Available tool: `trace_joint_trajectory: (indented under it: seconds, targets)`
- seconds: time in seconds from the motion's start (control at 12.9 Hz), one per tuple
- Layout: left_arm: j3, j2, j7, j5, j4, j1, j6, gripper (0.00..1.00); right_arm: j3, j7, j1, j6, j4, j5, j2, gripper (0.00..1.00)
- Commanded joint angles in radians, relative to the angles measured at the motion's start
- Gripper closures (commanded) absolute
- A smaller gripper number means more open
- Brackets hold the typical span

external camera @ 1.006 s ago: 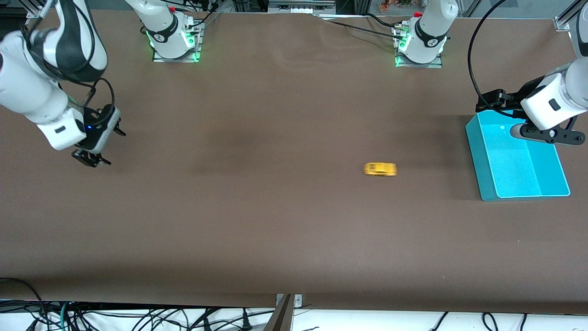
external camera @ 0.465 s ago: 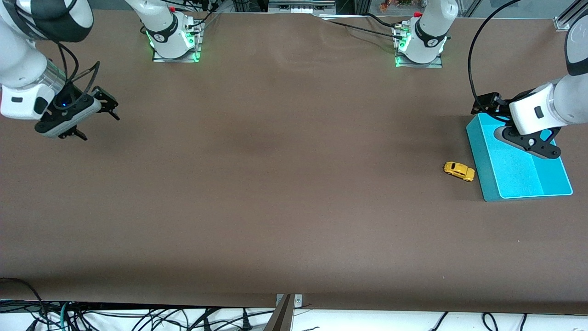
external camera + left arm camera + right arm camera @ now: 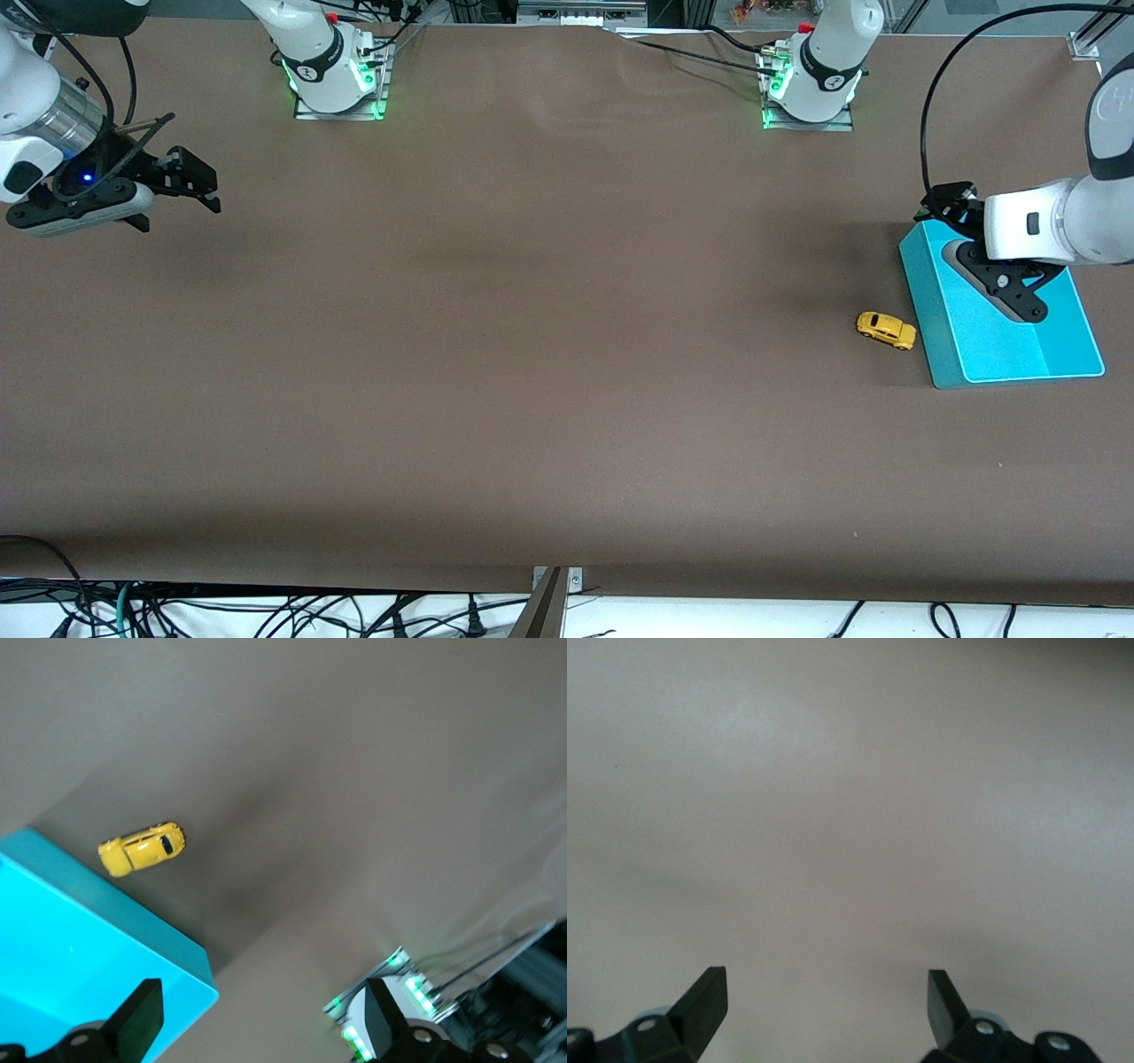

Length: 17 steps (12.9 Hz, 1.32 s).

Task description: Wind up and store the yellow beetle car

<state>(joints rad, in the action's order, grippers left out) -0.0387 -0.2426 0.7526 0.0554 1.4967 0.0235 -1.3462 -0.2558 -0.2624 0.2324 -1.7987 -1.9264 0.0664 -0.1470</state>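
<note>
The yellow beetle car stands on its wheels on the brown worktop, just beside the outer wall of the turquoise bin on the side facing the middle of the worktop; whether it touches that wall cannot be told. It is not in the bin, so storing is judged still to do.

The left gripper hangs over the bin's interior, jaws open and empty. The car lies just past the bin wall from it, toward the right arm's end of the worktop. The car's long axis runs roughly along the worktop's length, slightly skewed. The left arm is by far the nearer; a short shift over the wall and a descent is judged the coming move.

The right gripper waits over bare worktop at its own end, jaws open, empty, well apart from the car.

The left wrist view shows car and bin edge together; the right wrist view shows only bare worktop between its fingertips.
</note>
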Motion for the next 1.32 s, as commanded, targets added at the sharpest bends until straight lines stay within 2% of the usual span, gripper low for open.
trace_joint_trajectory:
  seconds: [0.0,0.15,0.31,0.54,0.85,1.08,1.24]
  targets:
    - [0.000,-0.032,0.164,-0.008,0.000,-0.004,-0.019,0.00,0.009,0.058,-0.010,0.054,0.033,-0.005,-0.003,0.00]
    - [0.000,-0.037,0.354,-0.040,0.048,-0.002,-0.098,0.00,0.009,0.060,-0.010,0.055,0.035,-0.007,-0.003,0.00]
    - [0.000,-0.020,0.502,-0.083,0.137,-0.002,-0.207,0.00,0.009,0.063,-0.010,0.088,0.065,-0.007,-0.003,0.00]
    - [0.000,-0.007,0.650,-0.088,0.288,-0.019,-0.391,0.00,0.010,0.083,-0.024,0.114,0.095,-0.008,0.006,0.00]
    - [0.000,-0.015,0.709,-0.109,0.446,-0.057,-0.586,0.00,0.033,0.080,-0.048,0.119,0.101,-0.011,0.015,0.00]
    - [0.002,-0.017,0.867,-0.166,0.520,-0.057,-0.724,0.00,0.033,0.077,-0.048,0.117,0.101,-0.010,0.015,0.00]
    - [0.002,-0.046,1.084,-0.161,0.550,-0.068,-0.879,0.00,0.033,0.077,-0.048,0.117,0.101,-0.010,0.015,0.00]
